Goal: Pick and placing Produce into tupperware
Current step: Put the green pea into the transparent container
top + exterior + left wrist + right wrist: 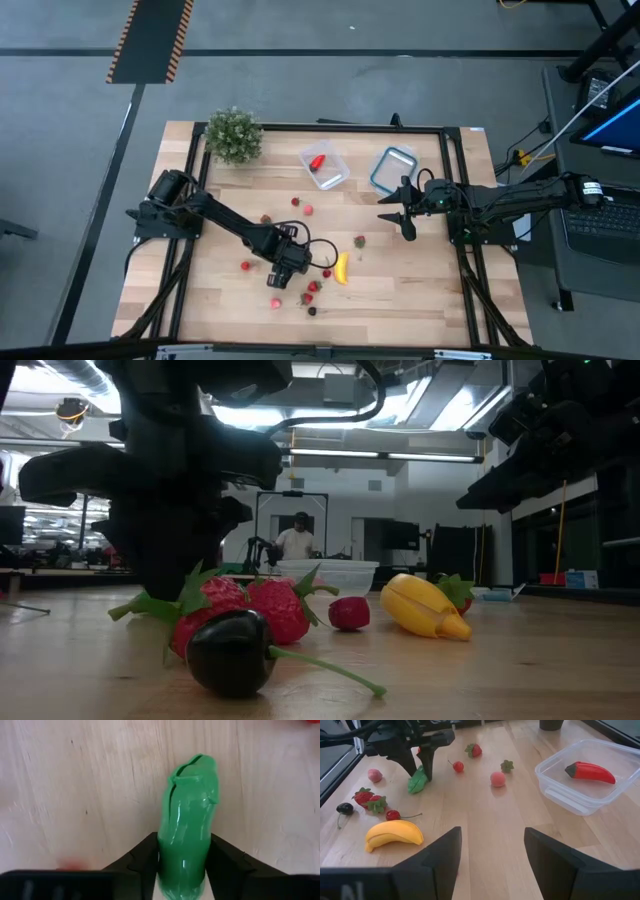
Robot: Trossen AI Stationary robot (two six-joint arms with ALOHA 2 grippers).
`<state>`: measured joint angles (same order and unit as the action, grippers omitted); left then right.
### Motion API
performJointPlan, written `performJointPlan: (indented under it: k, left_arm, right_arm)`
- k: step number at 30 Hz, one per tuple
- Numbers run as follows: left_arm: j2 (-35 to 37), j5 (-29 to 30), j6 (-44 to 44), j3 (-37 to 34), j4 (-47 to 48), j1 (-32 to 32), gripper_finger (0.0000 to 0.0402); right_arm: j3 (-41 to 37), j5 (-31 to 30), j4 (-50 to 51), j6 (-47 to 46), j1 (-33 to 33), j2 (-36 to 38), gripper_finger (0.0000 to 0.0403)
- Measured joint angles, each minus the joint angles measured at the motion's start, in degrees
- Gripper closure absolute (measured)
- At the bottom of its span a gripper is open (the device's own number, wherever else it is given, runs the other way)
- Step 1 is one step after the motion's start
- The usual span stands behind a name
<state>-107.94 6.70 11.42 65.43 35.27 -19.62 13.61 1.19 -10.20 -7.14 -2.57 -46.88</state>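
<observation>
My left gripper stands over the near middle of the table, shut on the green oblong toy vegetable. My right gripper hovers open at the table's right, touching nothing. The clear tupperware sits at the far middle with the red pepper lying in it. The yellow banana lies on its side near the left gripper. Strawberries, a dark cherry and small red berries lie scattered on the wood. My left gripper pinches one end of the green vegetable between its two fingers. The fingers come from above, pointing down, along its length. The vegetable hangs tilted below them, its free end at or just above the table; which, I cannot tell.
A clear lid with a blue rim lies right of the tupperware, just beyond the right gripper. A bushy potted plant occupies the far left corner. A black frame rail runs around the table. A person stands far behind.
</observation>
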Motion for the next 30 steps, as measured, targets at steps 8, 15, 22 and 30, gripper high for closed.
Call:
performJointPlan:
  k: [8,15,22,30]
  left_arm:
    - [0.1,-0.3,-1.5,0.0,0.0,0.2,0.0293]
    - [2.3,0.2,-1.6,-0.3,2.1,0.3,0.0293]
    - [8.0,0.6,-1.6,-0.2,3.4,0.3,0.0293]
    - [16.2,6.0,-2.8,-2.7,1.5,1.1,0.0294]
  right_arm:
    - [0.0,0.0,0.3,-0.1,0.0,0.0,0.0185]
    - [0.0,0.0,0.7,-0.1,0.0,0.0,0.0185]
    - [0.0,0.0,1.6,-0.1,0.0,0.0,0.0185]
    - [0.0,0.0,1.6,-0.1,0.2,0.0,0.0185]
